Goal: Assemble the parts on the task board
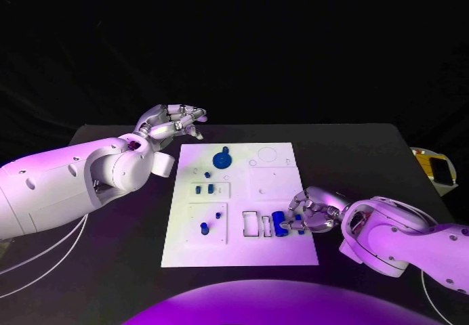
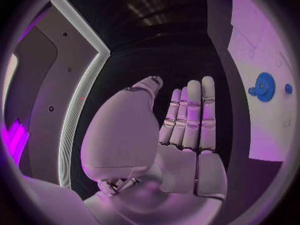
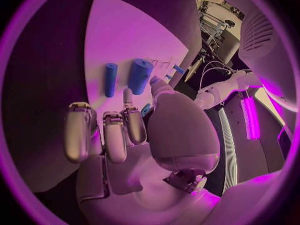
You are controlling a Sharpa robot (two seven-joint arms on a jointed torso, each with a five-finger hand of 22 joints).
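Observation:
The white task board point(image 1: 245, 203) lies mid-table. A blue gear point(image 1: 221, 160) sits near its far edge, also seen as the gear point(image 2: 265, 87) with a small blue peg point(image 2: 288, 88) beside it. Small blue parts point(image 1: 202, 190) stand in slots on the board's left half. Two blue cylinders point(image 1: 278, 223) stand near the right front, seen again as a thin cylinder point(image 3: 110, 79) and a thick one point(image 3: 140, 76). My right hand point(image 1: 313, 213) hovers just right of them, fingers curled, with nothing pinched between thumb and finger. My left hand point(image 1: 171, 122) floats beyond the board's far left corner, fingers partly curled, holding nothing.
A yellow and white object point(image 1: 435, 166) lies at the table's right edge. Bare black table point(image 1: 362, 156) lies to the right of the board. White cables point(image 1: 44, 254) hang off the left side under my left arm.

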